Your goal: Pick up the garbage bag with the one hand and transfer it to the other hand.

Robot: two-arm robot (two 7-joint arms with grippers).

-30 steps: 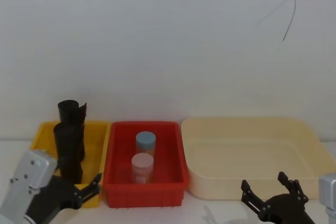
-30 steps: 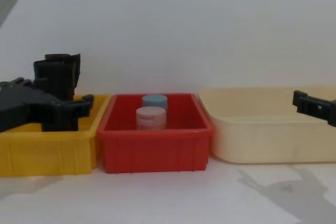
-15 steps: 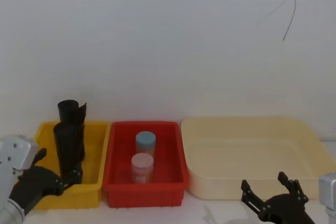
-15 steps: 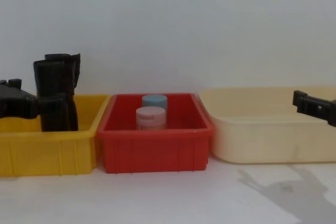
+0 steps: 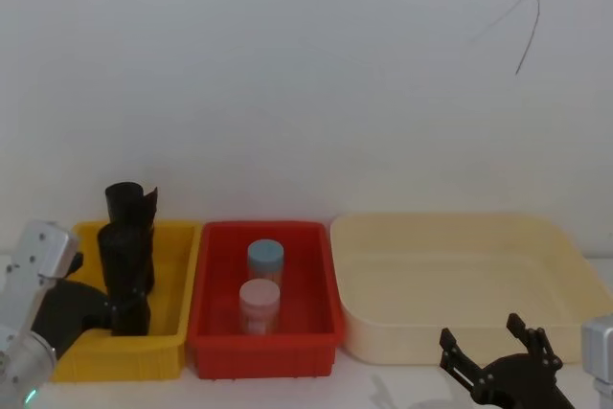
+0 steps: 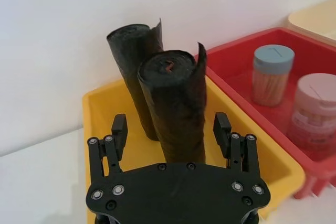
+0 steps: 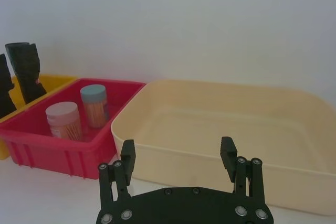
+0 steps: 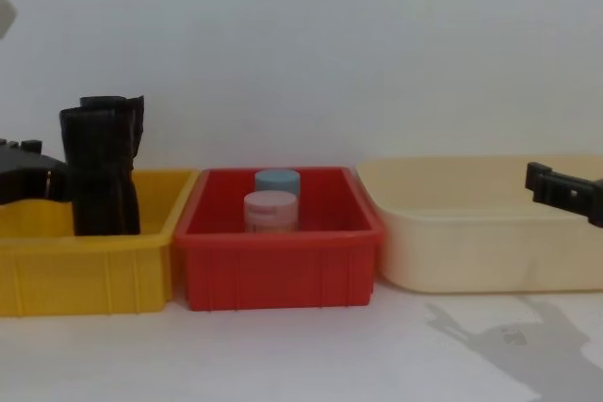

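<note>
1. The garbage bag [image 6: 176, 108] stands upright, long axis vertical, in the yellow bin [image 6: 97, 103] at far left.
2. The left pincer [image 6: 170, 123] gapes wide, one finger on each side of it.
3. The right pincer [image 7: 177, 147] hangs wide at near right.

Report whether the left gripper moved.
Yes. In the chest view the left gripper has pulled leftward across the yellow bin, from its right rim to left of the garbage bag.
</note>
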